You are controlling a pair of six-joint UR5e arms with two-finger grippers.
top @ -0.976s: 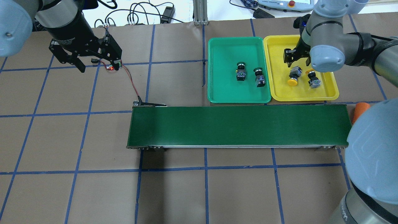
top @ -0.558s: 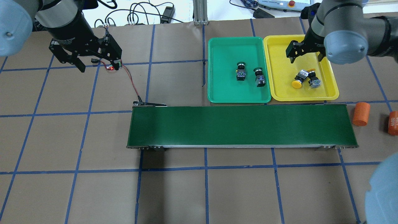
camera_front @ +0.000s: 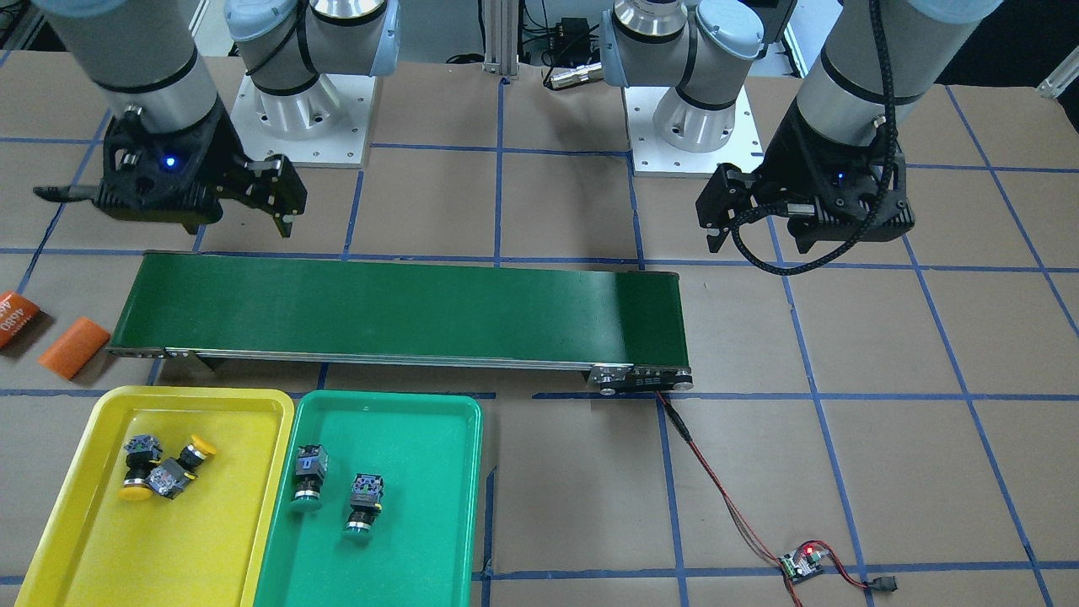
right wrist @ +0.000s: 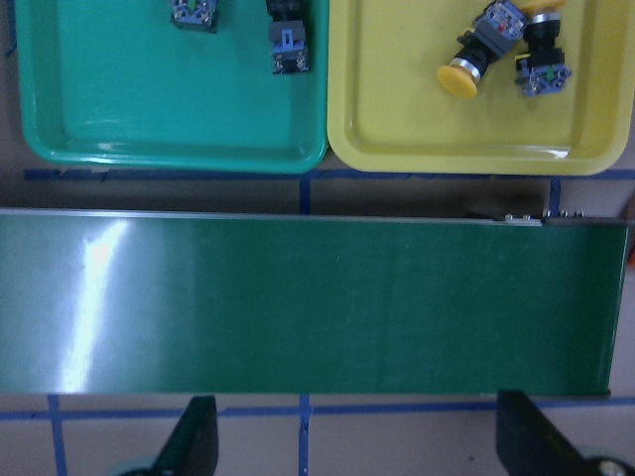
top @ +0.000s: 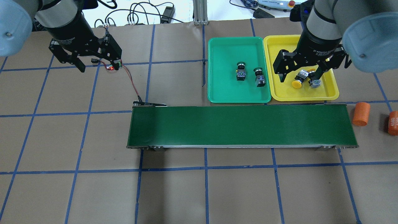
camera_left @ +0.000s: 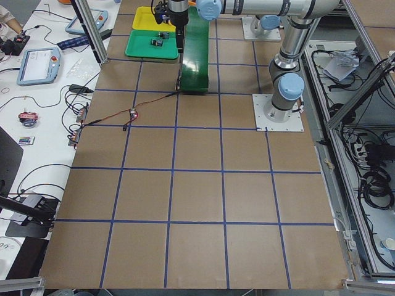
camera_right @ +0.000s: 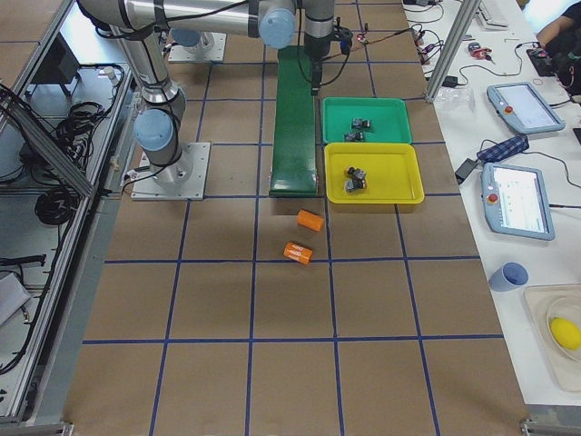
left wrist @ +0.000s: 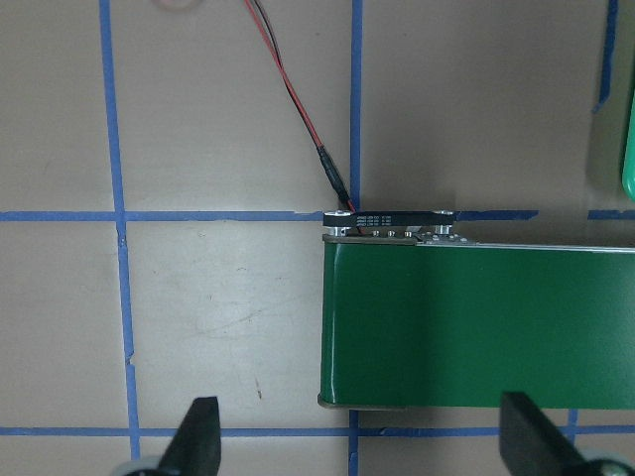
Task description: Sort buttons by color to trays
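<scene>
Buttons [top: 241,72] lie in the trays [top: 224,90]; left pincer [top: 98,63] and right pincer [top: 300,77] gape empty.

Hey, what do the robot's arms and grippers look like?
The left arm and right arm: silver-grey tubes, pale blue joint caps. The left gripper and right gripper: black, white lettering. A black braided cable runs down the left arm.

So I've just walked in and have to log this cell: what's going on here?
The sorting looks finished. Both green buttons lie in the green tray, and both yellow buttons lie in the yellow tray. The right hand and the left hand hang open above the table, holding nothing.
</scene>
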